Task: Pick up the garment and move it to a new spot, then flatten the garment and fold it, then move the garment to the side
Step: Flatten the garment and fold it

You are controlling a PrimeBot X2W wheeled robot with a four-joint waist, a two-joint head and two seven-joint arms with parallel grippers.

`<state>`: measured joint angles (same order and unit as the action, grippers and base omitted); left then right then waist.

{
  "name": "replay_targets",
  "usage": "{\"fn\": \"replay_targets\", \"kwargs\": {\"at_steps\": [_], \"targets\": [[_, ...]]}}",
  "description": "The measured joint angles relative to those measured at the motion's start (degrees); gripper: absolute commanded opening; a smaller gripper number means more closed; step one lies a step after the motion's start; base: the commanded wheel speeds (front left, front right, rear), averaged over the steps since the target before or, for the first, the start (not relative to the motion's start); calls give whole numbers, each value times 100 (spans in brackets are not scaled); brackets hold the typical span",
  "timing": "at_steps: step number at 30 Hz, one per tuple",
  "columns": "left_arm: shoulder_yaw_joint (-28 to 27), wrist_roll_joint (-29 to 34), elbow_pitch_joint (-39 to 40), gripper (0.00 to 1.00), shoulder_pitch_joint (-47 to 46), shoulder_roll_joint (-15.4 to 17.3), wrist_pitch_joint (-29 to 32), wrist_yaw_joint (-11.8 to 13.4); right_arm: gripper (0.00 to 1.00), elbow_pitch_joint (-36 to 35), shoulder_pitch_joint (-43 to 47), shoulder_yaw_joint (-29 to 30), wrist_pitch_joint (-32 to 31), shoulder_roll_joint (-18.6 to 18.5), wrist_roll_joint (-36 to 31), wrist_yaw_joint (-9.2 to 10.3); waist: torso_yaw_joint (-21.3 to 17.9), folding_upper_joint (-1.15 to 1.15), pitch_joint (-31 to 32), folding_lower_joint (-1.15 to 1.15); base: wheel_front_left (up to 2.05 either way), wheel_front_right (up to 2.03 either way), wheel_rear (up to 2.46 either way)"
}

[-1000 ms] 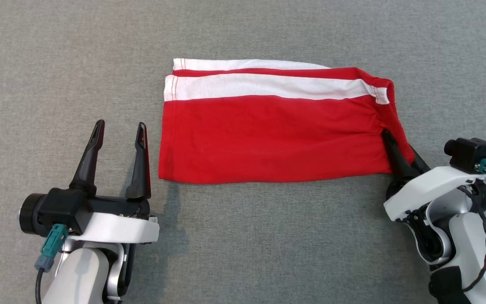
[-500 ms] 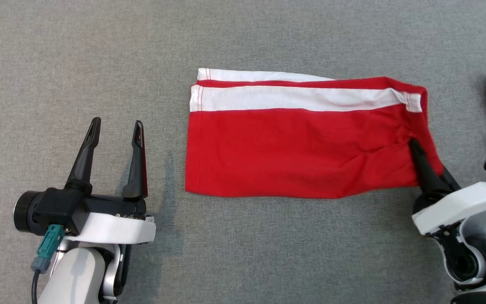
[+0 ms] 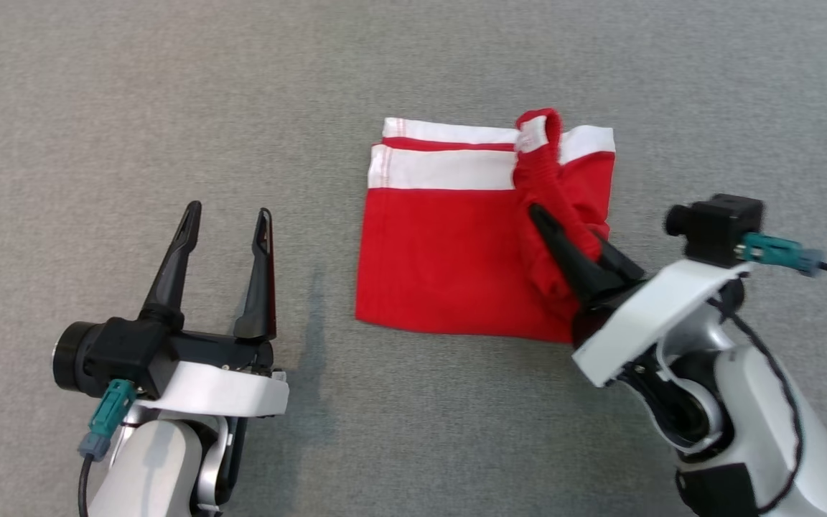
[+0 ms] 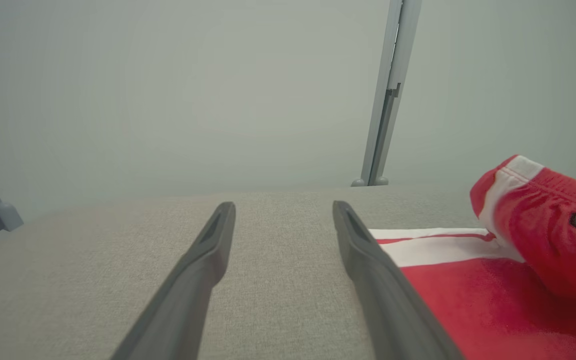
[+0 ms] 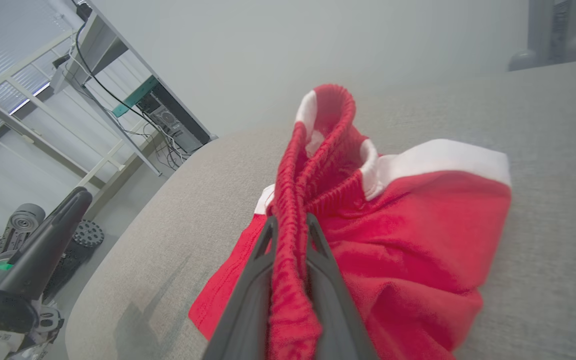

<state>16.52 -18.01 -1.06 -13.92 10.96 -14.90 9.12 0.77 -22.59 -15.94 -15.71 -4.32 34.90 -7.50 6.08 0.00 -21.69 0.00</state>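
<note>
The right gripper (image 3: 564, 228) is nearly closed, its two dark tapered fingers pinching the ribbed elastic waistband (image 5: 318, 125) of the garment (image 3: 442, 266), soft red knit shorts with white stripes along one edge. The pinched end is held up and doubled over the rest, which lies flat as a rough rectangle near the middle of the desk (image 3: 169, 108), whose top is coarse grey woven cloth. The waistband curls into a loop above the fingers. The left gripper (image 3: 229, 210) stands wide open and empty, low over the desk near the garment's stitched left edge, not touching it.
</note>
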Motion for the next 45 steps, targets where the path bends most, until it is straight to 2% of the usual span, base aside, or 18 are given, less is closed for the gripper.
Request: {"fn": "replay_targets", "kwargs": {"at_steps": [9,12,19,20,21,22,23,28,33,41,42,43,45], "targets": [[101,-19,-125,100,-42,-221,-2,-76,0,1308,-743,-764,336,138,-211,1,500,0,-67,0,0,0,0],[119,-14,-146,100,-52,-291,-2,-114,0,1692,-953,-1081,537,147,-57,1,621,0,-112,0,0,0,0],[31,48,-162,100,-61,-391,-8,-208,0,2379,-1352,-1586,999,147,140,1,698,0,-224,0,0,0,0],[21,62,-170,100,-62,-397,-8,-216,4,2398,-1390,-1668,1062,145,166,1,683,0,-230,0,0,0,0],[16,88,-181,100,-65,-408,-8,-246,33,2401,-1416,-1760,1137,143,232,1,667,0,-232,0,0,0,0],[13,91,-189,100,-69,-414,-8,-253,76,2397,-1445,-1852,1202,143,293,1,650,0,-233,0,0,0,0],[8,99,-197,100,-74,-421,-8,-257,100,2395,-1468,-1941,1270,148,321,1,630,0,-230,0,0,0,0],[-64,163,-218,100,-78,-425,-8,-278,100,2363,-1536,-2103,1689,154,264,1,512,0,-173,0,0,0,0],[-135,231,-244,100,-43,-361,-8,-249,100,2051,-1359,-1835,2184,148,-113,0,319,0,-47,0,0,0,0],[-321,248,-212,100,107,-147,36,-98,100,1089,-476,-341,2810,-197,-1327,0,-50,0,195,0,0,0,0],[-321,248,-212,100,107,-147,36,-98,100,1089,-476,-341,2810,-197,-1327,0,-50,0,195,0,0,0,0],[-393,218,-167,100,175,-91,76,-65,100,824,-199,68,2859,-225,-1607,0,-136,0,249,0,0,0,0],[-446,182,-134,100,220,-60,87,-45,100,614,102,443,2886,-258,-1838,0,-208,0,308,0,0,0,0]]}}
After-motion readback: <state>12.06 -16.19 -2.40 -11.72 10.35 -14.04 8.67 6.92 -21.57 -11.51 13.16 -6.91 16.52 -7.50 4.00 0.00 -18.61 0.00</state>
